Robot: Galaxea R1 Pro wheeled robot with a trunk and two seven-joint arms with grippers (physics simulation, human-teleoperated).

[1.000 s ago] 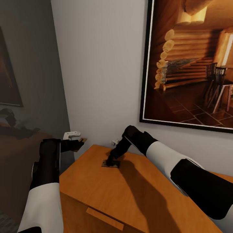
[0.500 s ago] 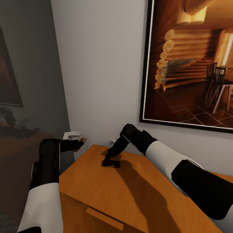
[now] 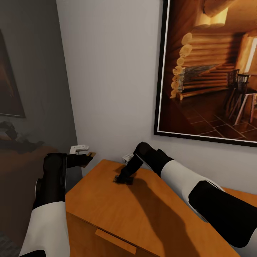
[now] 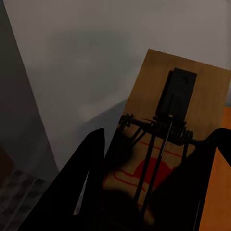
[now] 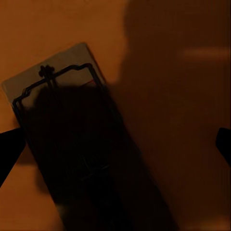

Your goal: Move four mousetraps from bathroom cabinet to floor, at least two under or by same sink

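Dresser (image 3: 153, 217), orange wood with a smooth top and a flat drawer pull at its front, takes up the lower centre and right of the head view, set against a plain pale wall (image 3: 110, 71). On that wall at upper right hangs a big black-framed picture (image 3: 210, 67) of a log cabin room. At the far left the space is dim, with a dark framed panel (image 3: 9, 82) and some blurred grey shapes on a brownish surface. One mousetrap (image 3: 124, 180) lies flat on the dresser top near its back corner, in the shadow of the right arm; the right claw (image 3: 120, 177) points down at it from just above, and whether it touches the trap cannot be told. In the right wrist view this trap (image 5: 57, 139) is a pale rectangular slab with a thin dark wire bow, and the claw's two black tips sit far apart at the frame's opposite edges, so the claw is spread wide and holds nothing. The left claw (image 3: 85, 157), at left of centre beside the dresser's corner, is closed around a second mousetrap (image 3: 91, 155); in the left wrist view that trap (image 4: 168, 130) shows tan wood, a coiled spring, wire bars and a red mark, pinched between the black fingers (image 4: 82, 192).
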